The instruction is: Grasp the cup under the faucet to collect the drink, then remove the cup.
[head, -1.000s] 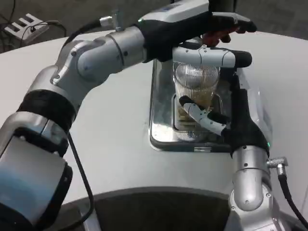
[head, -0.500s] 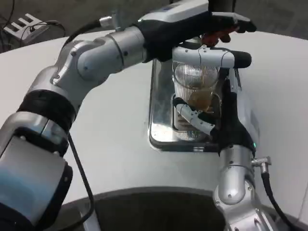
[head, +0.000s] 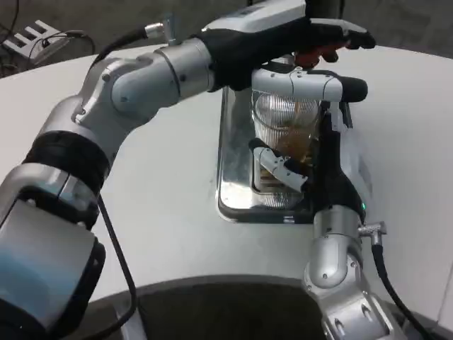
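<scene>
A clear ribbed cup (head: 287,126) with amber drink in its lower part stands over the steel drip tray (head: 233,185), under the dispenser. My right hand (head: 311,134) is open beside it, not yet gripping, one white finger near the base. My left hand (head: 297,35) reaches over from the left and rests on the red faucet lever (head: 316,54) above the cup. The faucet spout itself is hidden behind the left hand.
The white round table (head: 170,212) spreads to the left and front of the tray. A grey power strip (head: 34,37) lies at the far left corner. My left forearm (head: 141,78) crosses above the table's left half.
My right forearm has swung leftward and the cup has stayed in place on the tray. The left hand has stayed on the lever.
</scene>
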`<state>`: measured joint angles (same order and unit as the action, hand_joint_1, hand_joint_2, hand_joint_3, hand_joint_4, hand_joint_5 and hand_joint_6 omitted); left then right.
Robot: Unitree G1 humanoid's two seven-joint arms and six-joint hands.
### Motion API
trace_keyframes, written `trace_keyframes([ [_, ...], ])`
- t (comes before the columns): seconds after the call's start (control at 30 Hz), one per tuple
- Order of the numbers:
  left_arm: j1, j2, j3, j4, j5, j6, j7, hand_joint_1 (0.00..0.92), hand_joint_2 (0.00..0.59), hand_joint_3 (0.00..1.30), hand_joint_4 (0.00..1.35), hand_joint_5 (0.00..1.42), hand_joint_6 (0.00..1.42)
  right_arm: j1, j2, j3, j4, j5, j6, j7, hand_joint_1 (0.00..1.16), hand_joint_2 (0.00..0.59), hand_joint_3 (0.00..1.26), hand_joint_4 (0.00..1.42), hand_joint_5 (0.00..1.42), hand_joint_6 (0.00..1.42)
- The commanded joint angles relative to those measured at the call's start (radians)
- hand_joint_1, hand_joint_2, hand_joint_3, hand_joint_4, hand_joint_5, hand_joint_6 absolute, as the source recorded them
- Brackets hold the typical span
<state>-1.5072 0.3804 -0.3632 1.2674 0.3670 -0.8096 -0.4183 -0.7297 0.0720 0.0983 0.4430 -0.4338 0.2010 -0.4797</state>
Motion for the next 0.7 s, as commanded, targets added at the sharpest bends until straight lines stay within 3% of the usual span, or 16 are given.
trace_keyframes([
  [0.03,0.011,0.005,-0.021,0.015,0.044,0.004,-0.050,0.000,0.036,0.21,0.15,0.25,0.26,-0.038,0.031,-0.002,0.053,0.024,-0.027,-0.035,0.72,0.200,0.00,0.00,0.00,0.05],
  [0.7,-0.007,0.018,-0.016,0.012,0.043,0.000,-0.060,0.000,0.039,0.21,0.15,0.25,0.25,-0.156,0.050,-0.003,0.247,0.101,-0.090,-0.100,0.72,0.200,0.00,0.00,0.00,0.04],
])
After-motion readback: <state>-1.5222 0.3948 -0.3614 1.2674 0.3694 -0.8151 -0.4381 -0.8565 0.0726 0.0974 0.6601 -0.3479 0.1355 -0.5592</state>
